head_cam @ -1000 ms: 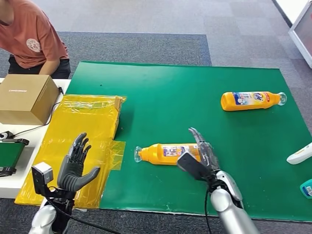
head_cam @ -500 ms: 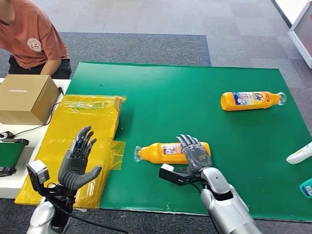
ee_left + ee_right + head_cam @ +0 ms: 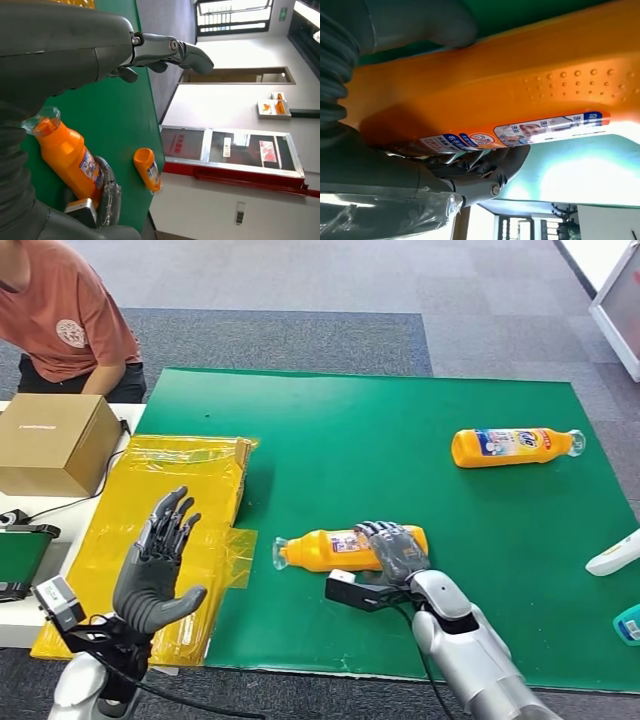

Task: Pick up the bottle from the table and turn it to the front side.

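The right hand [image 3: 392, 550] curls its dark fingers over the smooth orange plastic bottle [image 3: 332, 551], gripping its base; the left hand [image 3: 155, 570] is spread, holding nothing.

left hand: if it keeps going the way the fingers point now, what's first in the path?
Likely nothing at once: the left hand is raised and open, its fingers aimed up and forward over the yellow plastic sheet. Beyond lies the green mat. Height is unclear, so this is a guess.
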You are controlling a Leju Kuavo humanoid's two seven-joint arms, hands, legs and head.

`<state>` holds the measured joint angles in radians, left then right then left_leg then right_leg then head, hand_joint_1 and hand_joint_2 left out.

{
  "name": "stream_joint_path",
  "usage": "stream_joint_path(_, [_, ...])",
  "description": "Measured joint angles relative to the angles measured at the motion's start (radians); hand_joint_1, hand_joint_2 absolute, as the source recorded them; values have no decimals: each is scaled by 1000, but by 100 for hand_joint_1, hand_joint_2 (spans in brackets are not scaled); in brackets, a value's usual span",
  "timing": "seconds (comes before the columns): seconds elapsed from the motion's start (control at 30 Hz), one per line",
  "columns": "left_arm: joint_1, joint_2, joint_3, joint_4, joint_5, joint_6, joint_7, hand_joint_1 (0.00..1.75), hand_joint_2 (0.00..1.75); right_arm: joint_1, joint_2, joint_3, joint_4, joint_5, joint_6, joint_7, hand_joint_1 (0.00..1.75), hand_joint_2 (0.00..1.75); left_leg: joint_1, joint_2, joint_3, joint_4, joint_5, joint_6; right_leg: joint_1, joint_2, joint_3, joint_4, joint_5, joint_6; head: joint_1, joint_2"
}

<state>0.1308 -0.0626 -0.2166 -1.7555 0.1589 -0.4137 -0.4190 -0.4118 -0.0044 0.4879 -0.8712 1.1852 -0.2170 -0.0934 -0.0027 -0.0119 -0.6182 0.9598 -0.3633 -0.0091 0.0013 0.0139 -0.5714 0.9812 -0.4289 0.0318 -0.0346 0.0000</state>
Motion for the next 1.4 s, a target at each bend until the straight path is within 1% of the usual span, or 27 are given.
stream_joint_path(0.07, [6, 1, -1, -6, 0, 1, -3, 0, 175, 9, -3, -3, -29, -56, 16, -20, 175, 175, 0, 0, 0, 0, 0, 0, 0, 0, 0, 0, 0, 0, 0, 0])
stream_joint_path(0.13, [12, 2, -1, -12, -1, 3, -4, 0, 175, 23, -4, -15, -68, -147, 44, -49, 175, 175, 0, 0, 0, 0, 0, 0, 0, 0, 0, 0, 0, 0, 0, 0])
stream_joint_path(0.2, [17, 2, -1, -17, -2, 12, -5, 0, 175, 41, -4, -42, -112, -298, 95, -93, 175, 175, 0, 0, 0, 0, 0, 0, 0, 0, 0, 0, 0, 0, 0, 0])
stream_joint_path(0.3, [27, 3, -1, -23, -1, 29, -7, 0, 175, 84, 3, -106, -188, -581, 204, -166, 175, 175, 0, 0, -1, 0, -1, 0, 0, 0, -1, 0, -1, 0, 0, 0])
stream_joint_path(0.33, [29, 4, -1, -23, -1, 32, -7, 0, 175, 96, 6, -126, -210, -634, 226, -179, 175, 175, 0, 0, -2, 0, -1, 0, 0, 0, -1, 0, -1, 0, 0, 0])
stream_joint_path(0.5, [35, 8, 0, -27, 0, 36, -9, 0, 175, 131, 10, -185, -276, -698, 256, -194, 175, 175, 0, 0, -2, 0, -1, 0, 0, 0, -1, 0, -1, 0, 0, 0])
stream_joint_path(0.53, [36, 9, 0, -27, 0, 37, -11, 0, 175, 137, 11, -192, -286, -729, 269, -201, 175, 175, 0, 0, -2, 0, -1, 0, 0, 0, -1, 0, -1, 0, 0, 0])
stream_joint_path(0.57, [36, 9, 0, -27, 2, 37, -15, 0, 175, 145, 13, -199, -298, -779, 291, -210, 175, 175, 0, 0, -2, 0, -1, 0, 0, 0, -1, 0, -1, 0, 0, 0])
stream_joint_path(0.67, [33, 11, 0, -27, 19, 38, -27, 0, 175, 173, 26, -220, -356, -1015, 383, -232, 175, 175, 0, 0, -2, 0, -1, 0, 0, 0, -1, 0, -1, 0, 0, 0])
stream_joint_path(0.7, [31, 11, 0, -27, 29, 39, -28, 0, 175, 183, 31, -224, -378, -1087, 405, -235, 175, 175, 0, 0, -2, 0, -1, 0, 0, 0, -2, 0, -1, 0, 0, 0])
stream_joint_path(0.73, [28, 11, 0, -27, 44, 41, -24, 0, 175, 192, 35, -226, -399, -1130, 412, -239, 175, 175, 0, 0, -2, 0, -1, 0, 0, 0, -2, 0, -1, 0, 0, 0])
stream_joint_path(0.77, [23, 10, 0, -26, 66, 41, -15, 0, 175, 200, 39, -225, -420, -1144, 405, -246, 175, 175, 0, 0, -2, 0, -1, 0, 0, 0, -2, 0, -1, 0, 0, 0])
stream_joint_path(0.8, [18, 9, -1, -25, 97, 36, -1, 0, 175, 207, 42, -221, -439, -1120, 381, -255, 175, 175, 0, 0, -2, 0, -1, 0, 0, 0, -2, 0, -1, 0, 0, 0])
stream_joint_path(0.93, [-19, 3, -26, -6, 254, -53, 80, 0, 175, 220, 54, -165, -479, -897, 259, -277, 175, 175, 0, 0, -2, 0, -1, 0, 0, 0, -2, 0, -1, 0, 0, 0])
stream_joint_path(1.03, [-50, -4, -85, 23, 291, -90, 109, 0, 175, 221, 73, -108, -477, -832, 215, -309, 175, 175, 0, 0, -2, 0, -1, 0, 0, 0, -2, 0, -1, 0, 0, 0])
stream_joint_path(1.13, [-73, -4, -142, 46, 300, -92, 129, 0, 175, 223, 86, -56, -477, -766, 162, -332, 175, 175, 0, 0, -2, 0, -1, 0, 0, 0, -2, 0, -1, 0, 0, 0])
stream_joint_path(1.23, [-97, -1, -188, 64, 312, -87, 156, 0, 175, 224, 90, -8, -476, -701, 114, -334, 175, 175, 0, 0, -2, 0, -1, 0, 0, 0, -2, 0, -1, 0, 0, 0])
stream_joint_path(1.4, [-139, 15, -242, 100, 313, -63, 206, 0, 175, 223, 93, 49, -462, -624, 59, -330, 175, 175, 0, 0, -2, 0, -1, 0, 0, 0, -2, 0, -2, 0, 0, 0])
